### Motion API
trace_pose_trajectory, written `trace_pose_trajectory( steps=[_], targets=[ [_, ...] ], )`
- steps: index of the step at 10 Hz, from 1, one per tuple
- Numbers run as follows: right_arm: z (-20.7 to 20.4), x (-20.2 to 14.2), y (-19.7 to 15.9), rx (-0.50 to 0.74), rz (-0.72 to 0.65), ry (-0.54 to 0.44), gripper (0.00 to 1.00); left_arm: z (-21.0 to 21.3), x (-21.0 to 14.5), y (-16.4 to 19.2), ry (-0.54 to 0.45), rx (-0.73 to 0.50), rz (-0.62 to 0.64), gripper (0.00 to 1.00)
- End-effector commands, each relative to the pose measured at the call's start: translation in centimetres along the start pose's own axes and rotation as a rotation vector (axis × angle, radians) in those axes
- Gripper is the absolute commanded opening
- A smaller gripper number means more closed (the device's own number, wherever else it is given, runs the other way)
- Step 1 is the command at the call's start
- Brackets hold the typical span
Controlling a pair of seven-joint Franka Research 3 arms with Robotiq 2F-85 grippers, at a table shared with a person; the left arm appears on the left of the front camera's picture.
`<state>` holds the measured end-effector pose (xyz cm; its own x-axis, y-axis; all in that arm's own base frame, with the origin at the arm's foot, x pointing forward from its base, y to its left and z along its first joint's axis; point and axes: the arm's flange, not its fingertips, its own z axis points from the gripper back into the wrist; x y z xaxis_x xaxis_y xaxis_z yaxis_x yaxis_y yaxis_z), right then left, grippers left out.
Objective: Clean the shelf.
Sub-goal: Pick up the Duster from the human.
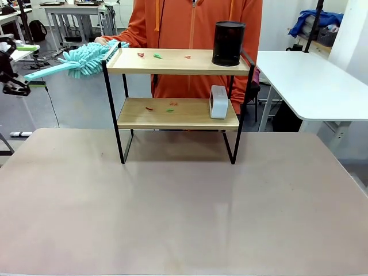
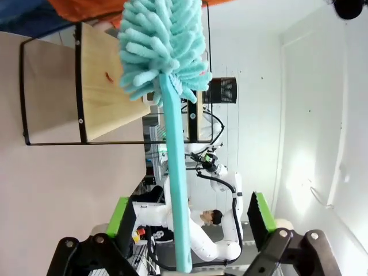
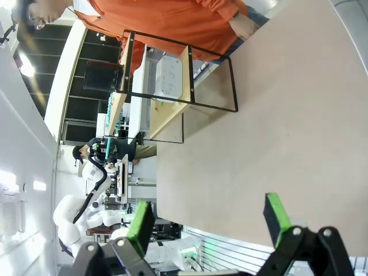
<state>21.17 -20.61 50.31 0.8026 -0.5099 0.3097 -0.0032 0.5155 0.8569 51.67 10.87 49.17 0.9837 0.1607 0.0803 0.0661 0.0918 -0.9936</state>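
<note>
The shelf (image 1: 178, 69) stands at the table's far side. Small red and green scraps (image 1: 157, 56) lie on both wooden boards. A black mesh cup (image 1: 228, 43) stands on the top board and a white box (image 1: 218, 102) on the lower one. A person's hand (image 1: 102, 41) holds a turquoise fluffy duster (image 1: 86, 59) at the top board's left end, its handle (image 2: 175, 201) running out between the fingers of my open left gripper (image 2: 191, 211), apart from both pads. At the front view's left edge is the left gripper (image 1: 31, 66). My right gripper (image 3: 208, 218) is open and holds nothing, facing the shelf (image 3: 172, 86).
The person in an orange top (image 1: 195, 23) stands right behind the shelf. A white table (image 1: 310, 80) adjoins at the right. The brown tabletop (image 1: 184, 201) stretches in front of the shelf.
</note>
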Motion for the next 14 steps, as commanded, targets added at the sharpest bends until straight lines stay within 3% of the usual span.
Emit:
trace_pose_trajectory(
  steps=[1, 6, 7, 8, 9, 11, 12, 14],
  targets=[
    [-0.1, 0.2, 0.1, 0.023, 0.026, -0.011, 1.0, -0.9, 1.1, -0.7, 0.007, -0.022, 0.019, 1.0],
    [-0.1, 0.2, 0.1, 0.023, 0.026, -0.011, 1.0, -1.5, 1.1, 0.3, 0.002, -0.017, 0.021, 1.0],
    [-0.1, 0.2, 0.1, 0.023, 0.026, -0.011, 1.0, -1.6, 1.0, 0.3, 0.008, -0.022, 0.017, 0.42],
    [-0.1, 0.2, 0.1, 0.023, 0.026, -0.011, 1.0, -1.7, 1.0, 0.3, 0.006, -0.029, 0.016, 0.42],
    [-0.1, 0.2, 0.1, 0.023, 0.026, -0.011, 1.0, -1.7, 1.0, 0.4, 0.005, -0.03, 0.012, 0.0],
    [-0.1, 0.2, 0.1, 0.023, 0.026, -0.011, 1.0, -1.7, 1.0, 0.4, -0.007, -0.029, 0.006, 0.0],
    [-0.1, 0.2, 0.1, 0.023, 0.026, -0.011, 1.0, -1.7, 1.0, 0.3, -0.009, -0.033, 0.002, 0.17],
    [-0.1, 0.2, 0.1, 0.023, 0.026, -0.011, 1.0, -1.8, 1.0, 0.4, 0.001, -0.041, 0.007, 0.0]
  ],
)
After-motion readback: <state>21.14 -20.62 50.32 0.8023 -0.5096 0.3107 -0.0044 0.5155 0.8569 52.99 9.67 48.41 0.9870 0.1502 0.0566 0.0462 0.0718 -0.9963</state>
